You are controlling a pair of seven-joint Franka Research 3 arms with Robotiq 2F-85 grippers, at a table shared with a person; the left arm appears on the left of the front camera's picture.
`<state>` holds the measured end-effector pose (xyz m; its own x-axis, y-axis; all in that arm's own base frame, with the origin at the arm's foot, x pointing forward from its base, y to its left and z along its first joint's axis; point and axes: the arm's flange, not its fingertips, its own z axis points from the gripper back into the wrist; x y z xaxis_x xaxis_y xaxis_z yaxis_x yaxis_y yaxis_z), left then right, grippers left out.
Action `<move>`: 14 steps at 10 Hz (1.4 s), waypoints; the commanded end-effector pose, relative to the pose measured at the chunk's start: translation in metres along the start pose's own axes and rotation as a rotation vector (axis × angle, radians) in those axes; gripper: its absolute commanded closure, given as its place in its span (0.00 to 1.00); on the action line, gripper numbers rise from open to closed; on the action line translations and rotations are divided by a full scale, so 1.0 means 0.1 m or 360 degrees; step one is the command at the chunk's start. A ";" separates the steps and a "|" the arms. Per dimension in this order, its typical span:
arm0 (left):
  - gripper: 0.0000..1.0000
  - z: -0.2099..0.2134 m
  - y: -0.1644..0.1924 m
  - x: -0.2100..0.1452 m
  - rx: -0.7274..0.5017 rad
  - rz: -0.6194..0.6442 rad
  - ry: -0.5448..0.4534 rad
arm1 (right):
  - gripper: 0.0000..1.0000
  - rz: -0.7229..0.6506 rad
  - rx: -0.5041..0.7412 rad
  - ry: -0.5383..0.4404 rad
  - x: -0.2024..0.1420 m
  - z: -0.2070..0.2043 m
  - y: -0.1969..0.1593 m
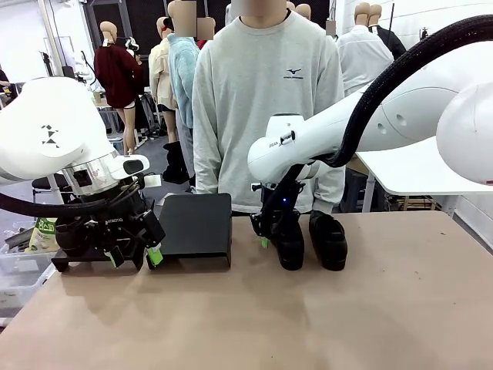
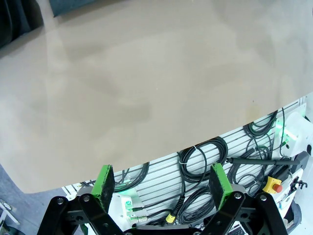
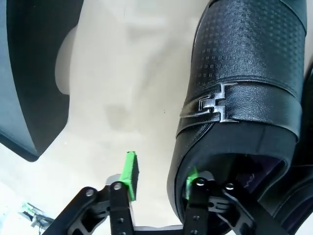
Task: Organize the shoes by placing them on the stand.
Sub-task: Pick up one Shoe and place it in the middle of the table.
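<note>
Two black shoes stand side by side at the far middle of the table: one (image 1: 291, 245) under my right gripper (image 1: 271, 237), the other (image 1: 330, 240) just to its right. In the right wrist view the nearer shoe (image 3: 244, 73) has a textured upper and a silver buckle. My right gripper (image 3: 161, 176) straddles its side wall at the heel opening. One fingertip (image 3: 191, 178) is inside the collar, and the outer pad (image 3: 130, 174) is still a gap away from the wall. The black stand (image 1: 196, 227) sits left of the shoes. My left gripper (image 1: 132, 254) hangs open beside it, holding nothing.
A person in a grey sweatshirt (image 1: 266, 100) stands at the far edge behind the shoes. A clear bin (image 1: 15, 270) sits off the table's left side. In the left wrist view, coiled cables (image 2: 195, 161) lie below the table's near edge.
</note>
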<state>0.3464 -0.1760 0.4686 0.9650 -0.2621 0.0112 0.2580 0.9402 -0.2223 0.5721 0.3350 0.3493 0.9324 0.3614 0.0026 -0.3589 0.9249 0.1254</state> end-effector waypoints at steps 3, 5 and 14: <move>0.00 0.00 0.01 -0.01 -0.0012 -0.0008 0.0009 | 1.00 -0.0045 -0.0074 0.0019 0.07 0.00 0.01; 0.00 0.00 0.01 -0.01 -0.0012 -0.0008 0.0009 | 1.00 -0.0075 -0.0059 0.0034 0.04 0.02 0.01; 0.00 0.00 0.01 -0.01 -0.0012 -0.0008 0.0009 | 1.00 -0.0200 -0.0118 -0.0025 -1.27 1.03 0.46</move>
<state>0.3462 -0.1762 0.4688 0.9648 -0.2626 0.0117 0.2585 0.9401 -0.2221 0.3989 0.3210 0.4497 0.9628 0.2703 -0.0075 -0.2699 0.9623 0.0341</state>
